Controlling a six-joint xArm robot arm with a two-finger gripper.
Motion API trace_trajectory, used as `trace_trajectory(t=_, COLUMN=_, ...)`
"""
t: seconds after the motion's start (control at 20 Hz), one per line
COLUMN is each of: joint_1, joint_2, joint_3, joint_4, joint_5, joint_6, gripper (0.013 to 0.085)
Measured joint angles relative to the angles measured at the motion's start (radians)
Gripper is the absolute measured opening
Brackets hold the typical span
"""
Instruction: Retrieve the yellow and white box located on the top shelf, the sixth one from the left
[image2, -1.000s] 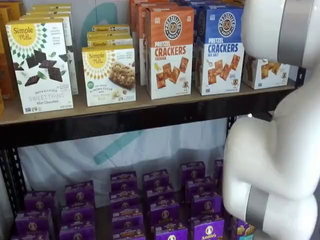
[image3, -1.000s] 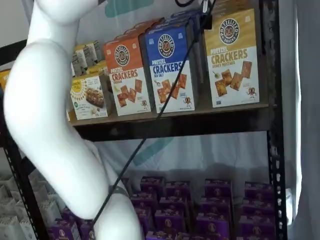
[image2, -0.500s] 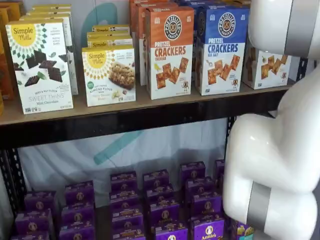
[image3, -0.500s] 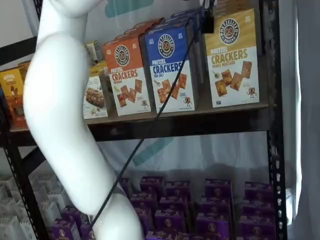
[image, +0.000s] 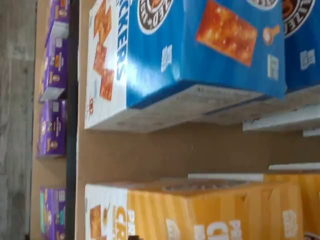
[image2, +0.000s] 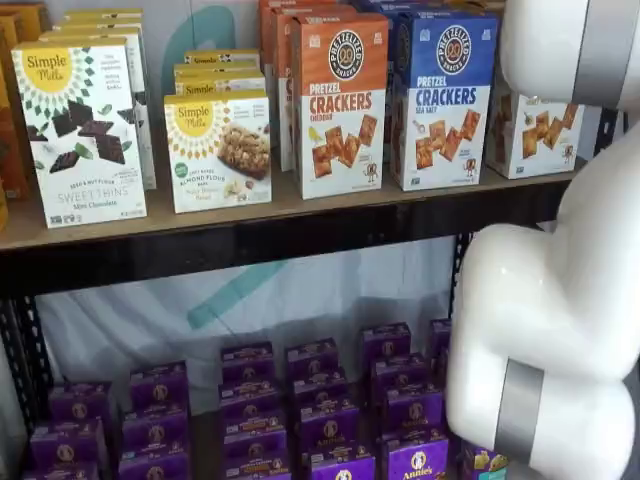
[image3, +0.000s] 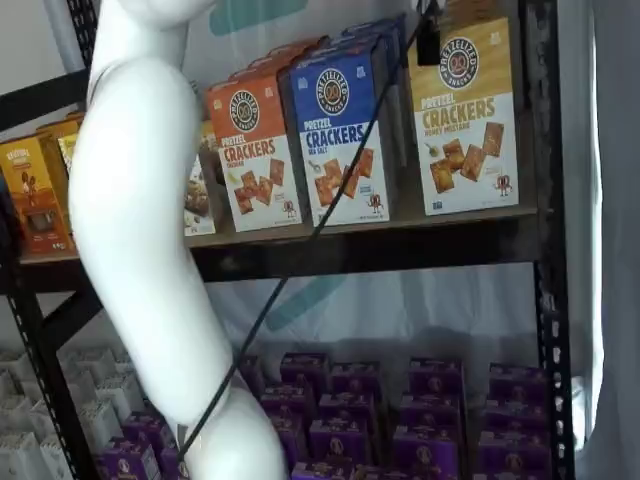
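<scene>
The yellow and white box stands upright at the right end of the top shelf, beside the black upright. In a shelf view the white arm covers its upper part, leaving only the white lower part. In the wrist view its yellow top lies across a gap from the blue carton. Only a black fingertip of my gripper hangs from above with the cable, at the box's upper left corner. The jaws stand wide and hold nothing.
A blue-topped carton and an orange-topped carton stand left of the target. Simple Mills boxes fill the shelf's left part. Purple boxes crowd the level below. The white arm fills the left of a shelf view.
The arm has shifted, uncovering orange boxes at the shelf's left end in a shelf view. The black fingertip has crept right, toward the yellow and white box. No box has moved.
</scene>
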Motion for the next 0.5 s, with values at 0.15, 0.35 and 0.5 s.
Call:
trace_trajectory(t=0.15, joint_1=0.015, joint_2=0.025, joint_3=-0.032, joint_4=-0.041, joint_5=0.007, joint_6=0.002, gripper=0.085)
trace_trajectory(t=0.35, joint_1=0.031, joint_2=0.065, joint_3=-0.083, joint_4=-0.082, joint_5=0.03, joint_6=0.01, gripper=0.085)
trace_trajectory(t=0.5, joint_1=0.042, joint_2=0.088, joint_3=-0.113, joint_4=-0.104, joint_5=0.047, joint_6=0.017, gripper=0.085)
